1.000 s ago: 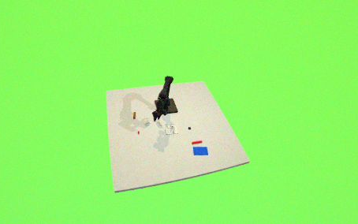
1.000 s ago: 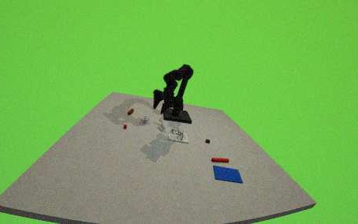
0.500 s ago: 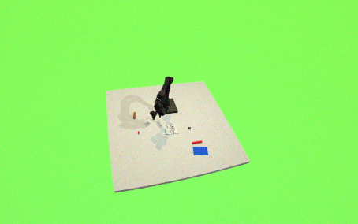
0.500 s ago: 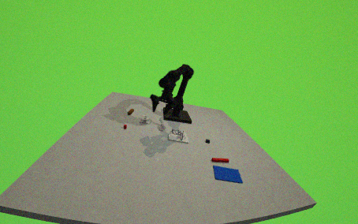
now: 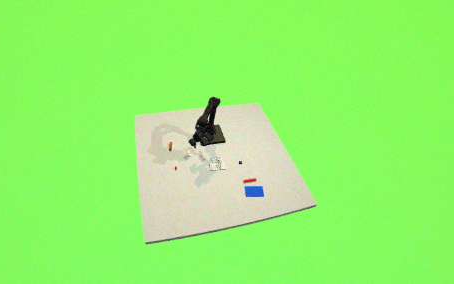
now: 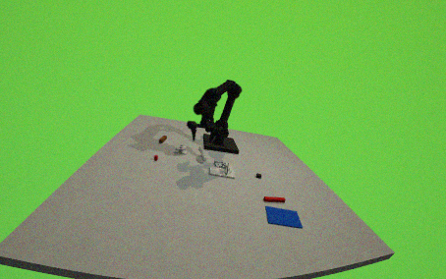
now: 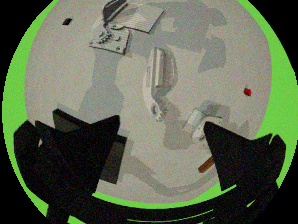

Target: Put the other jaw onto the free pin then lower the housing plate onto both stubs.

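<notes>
The pale base plate [image 6: 215, 173] [image 7: 117, 47] has a toothed jaw on one pin, partly dark in the wrist view. The free jaw [image 5: 201, 156] [image 6: 201, 155] [image 7: 156, 80], pale and long with a toothed round end, lies on the table beside it. Its toothed end points toward my gripper in the wrist view. A small pale part [image 5: 187, 153] [image 6: 180, 149] [image 7: 193, 119], perhaps the housing plate, lies further left in the top and exterior views, partly behind a finger in the wrist view. My gripper [image 6: 194, 139] [image 7: 164, 123] is open and empty, above the table behind the free jaw.
An orange-brown block [image 5: 170, 146] [image 6: 162, 139] [image 7: 205, 166] and a small red piece [image 5: 176, 168] [image 6: 155, 157] [image 7: 247, 92] lie left. A black cube [image 5: 240, 162] [image 6: 258, 176] [image 7: 67, 21], red bar [image 5: 250, 180] [image 6: 274, 199] and blue sheet [image 5: 254, 191] [image 6: 284, 217] lie right.
</notes>
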Robot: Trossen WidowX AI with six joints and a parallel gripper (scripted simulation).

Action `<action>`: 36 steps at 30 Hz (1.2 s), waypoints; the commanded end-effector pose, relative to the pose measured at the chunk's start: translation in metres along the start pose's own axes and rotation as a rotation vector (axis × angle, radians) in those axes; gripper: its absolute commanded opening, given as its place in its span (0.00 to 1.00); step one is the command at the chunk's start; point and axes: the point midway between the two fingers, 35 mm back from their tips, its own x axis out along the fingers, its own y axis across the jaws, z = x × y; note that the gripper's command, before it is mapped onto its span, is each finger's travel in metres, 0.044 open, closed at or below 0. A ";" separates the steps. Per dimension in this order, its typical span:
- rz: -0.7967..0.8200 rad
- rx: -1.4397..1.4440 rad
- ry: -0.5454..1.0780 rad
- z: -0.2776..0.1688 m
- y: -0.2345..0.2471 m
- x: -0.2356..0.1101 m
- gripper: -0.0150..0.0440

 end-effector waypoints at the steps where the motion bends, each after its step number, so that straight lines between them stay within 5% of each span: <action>1: 0.046 0.048 0.022 -0.005 0.006 0.004 1.00; 36: 0.045 0.047 0.024 -0.004 0.005 0.050 1.00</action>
